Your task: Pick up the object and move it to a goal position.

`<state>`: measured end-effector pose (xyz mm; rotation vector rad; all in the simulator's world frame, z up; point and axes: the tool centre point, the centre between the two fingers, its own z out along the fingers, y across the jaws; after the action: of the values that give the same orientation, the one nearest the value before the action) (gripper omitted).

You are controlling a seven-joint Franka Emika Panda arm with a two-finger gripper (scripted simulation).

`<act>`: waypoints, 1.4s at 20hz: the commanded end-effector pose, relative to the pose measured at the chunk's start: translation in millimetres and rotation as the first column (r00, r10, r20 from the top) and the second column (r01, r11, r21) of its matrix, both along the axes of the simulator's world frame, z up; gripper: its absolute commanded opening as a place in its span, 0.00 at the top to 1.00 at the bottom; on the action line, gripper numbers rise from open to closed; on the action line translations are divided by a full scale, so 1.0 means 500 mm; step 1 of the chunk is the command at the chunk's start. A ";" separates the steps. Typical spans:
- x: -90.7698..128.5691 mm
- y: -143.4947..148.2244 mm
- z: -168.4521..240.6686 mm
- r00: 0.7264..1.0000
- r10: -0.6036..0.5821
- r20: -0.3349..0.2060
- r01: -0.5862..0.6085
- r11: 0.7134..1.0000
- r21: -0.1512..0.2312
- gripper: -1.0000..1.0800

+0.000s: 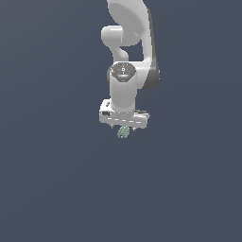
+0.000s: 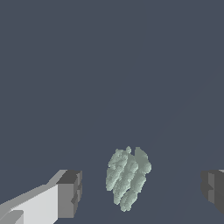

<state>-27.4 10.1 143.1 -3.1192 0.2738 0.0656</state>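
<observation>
Overhead, the white Panda arm takes up only a narrow strip in the upper middle of the exterior view, its curved links stacked down the middle of the picture and ending in the broad wrist flange with a round dark cap on it. All around it lies the flat slate-grey ground, plain and even in both views.

Below the flange sits the gripper, its white body turned crosswise. In the wrist view its two fingers stand wide apart: one, white with a dark grey pad, at one side of the picture, and the other only a dark pad cut off by the opposite edge. Neither pad touches anything.

Smallest of all is the object, a pale mint-green lump with ridged, bumpy rows running along it, lying between the two fingers. It is nearer the white finger than the other one, with clear ground showing on both sides of it. In the exterior view the object peeks out just under the gripper body, roughly centred beneath it. Whether it rests on the ground or hangs a little above it cannot be told from these pictures.
</observation>
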 end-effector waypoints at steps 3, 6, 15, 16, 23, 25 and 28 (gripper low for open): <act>-0.018 0.005 -0.019 0.995 -0.101 0.007 0.101 0.995 -0.005 0.04; -0.033 0.008 -0.034 0.984 -0.178 0.012 0.178 0.984 -0.009 0.04; -0.075 0.014 -0.070 0.924 -0.381 0.030 0.382 0.924 -0.013 0.04; -0.079 0.014 -0.073 0.917 -0.398 0.031 0.398 0.917 -0.014 0.04; -0.097 0.016 -0.086 0.878 -0.477 0.039 0.478 0.878 -0.014 0.04; -0.100 0.016 -0.088 0.872 -0.489 0.040 0.490 0.872 -0.013 0.04; -0.102 0.016 -0.090 0.867 -0.497 0.041 0.498 0.867 -0.013 0.04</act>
<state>-77.8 18.1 98.5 -2.9566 1.0623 0.0014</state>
